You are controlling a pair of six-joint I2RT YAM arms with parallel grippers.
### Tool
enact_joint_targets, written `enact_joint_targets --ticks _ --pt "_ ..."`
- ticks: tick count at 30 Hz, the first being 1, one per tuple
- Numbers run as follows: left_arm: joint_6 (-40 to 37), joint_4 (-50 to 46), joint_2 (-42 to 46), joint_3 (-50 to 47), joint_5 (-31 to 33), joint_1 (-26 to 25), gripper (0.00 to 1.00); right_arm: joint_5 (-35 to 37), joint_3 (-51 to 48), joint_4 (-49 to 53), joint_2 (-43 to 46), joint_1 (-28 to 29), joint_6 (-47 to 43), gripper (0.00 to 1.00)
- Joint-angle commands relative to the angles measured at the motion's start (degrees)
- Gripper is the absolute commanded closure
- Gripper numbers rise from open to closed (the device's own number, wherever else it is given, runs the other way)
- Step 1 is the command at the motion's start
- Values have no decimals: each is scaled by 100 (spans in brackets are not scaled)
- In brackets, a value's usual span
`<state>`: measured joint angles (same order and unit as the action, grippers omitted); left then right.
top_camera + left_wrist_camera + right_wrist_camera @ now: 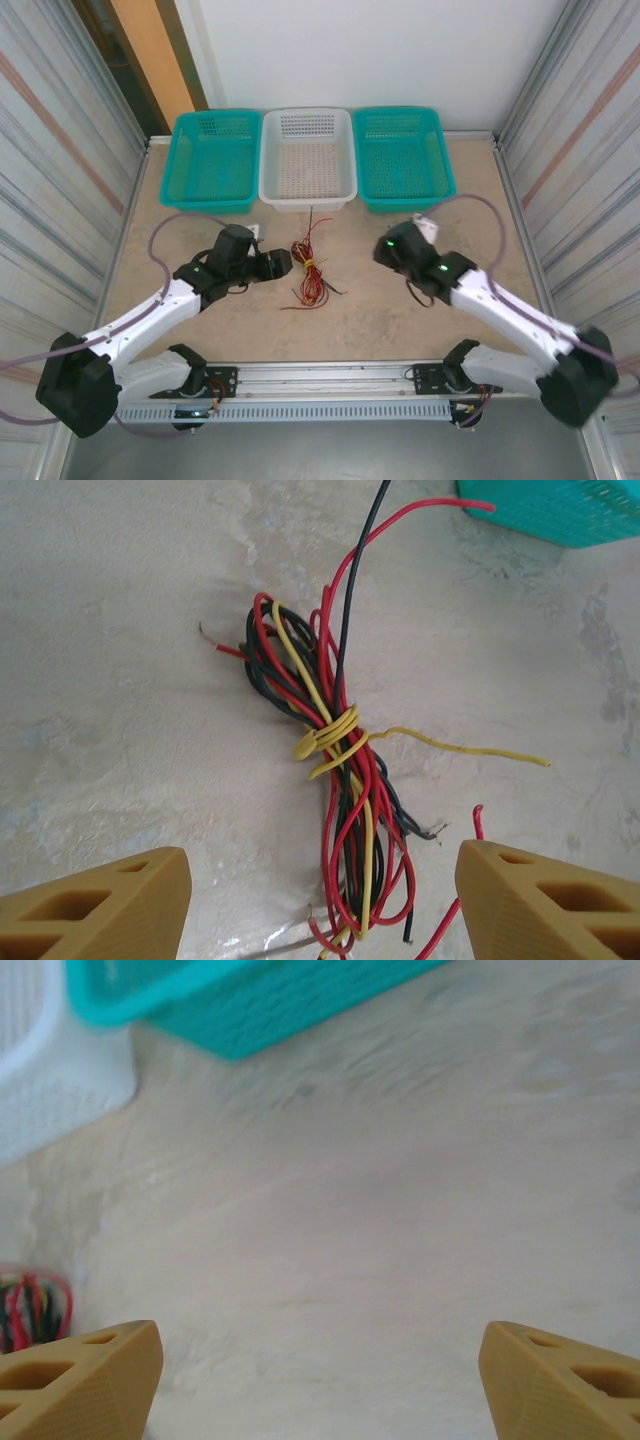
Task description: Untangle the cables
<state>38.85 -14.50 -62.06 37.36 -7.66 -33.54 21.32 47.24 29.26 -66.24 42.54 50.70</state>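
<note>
Three perforated plastic baskets stand in a row at the far edge of the beige surface [380,320]: the left teal basket [210,160], the white basket [308,155] in the middle and the right teal basket [402,155]. On the near side of the white one, mid-surface between the two arms, lies the bundle of thin red, black and yellow cables [309,272], with long loose strands trailing toward the baskets.

The overhead view gives this layout, but the wires are too fine there to follow. The left wrist view resolves them: a yellow strand [330,735] is wound several times around the bundle's waist, its tail stretching off to the right, and bare ends poke out on both sides. The left arm's tan fingers [100,910] stand wide apart, the bundle's near end showing between them; they do not touch it.

In the right wrist view the right arm's fingers [80,1380] are likewise spread, with bare surface between them. The cables sit at the left edge, and both the white basket and the right teal basket are blurred at the top.
</note>
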Motion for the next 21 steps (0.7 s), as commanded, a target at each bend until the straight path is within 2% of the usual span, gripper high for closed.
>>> enact_joint_targets --ticks 1,7,14,21 --pt "39 -362 -43 329 -4 23 29 -319 786 -109 -716 661 -334 20" --pt "131 -648 -35 437 -23 82 25 -930 1539 -315 -1783 1057 -512 31" --pt "87 -908 -16 585 -215 374 23 -1185 1864 -336 -2512 912 -541 50" --pt "4 -851 -81 569 -393 498 22 -1486 2050 -482 -2972 853 -681 59"
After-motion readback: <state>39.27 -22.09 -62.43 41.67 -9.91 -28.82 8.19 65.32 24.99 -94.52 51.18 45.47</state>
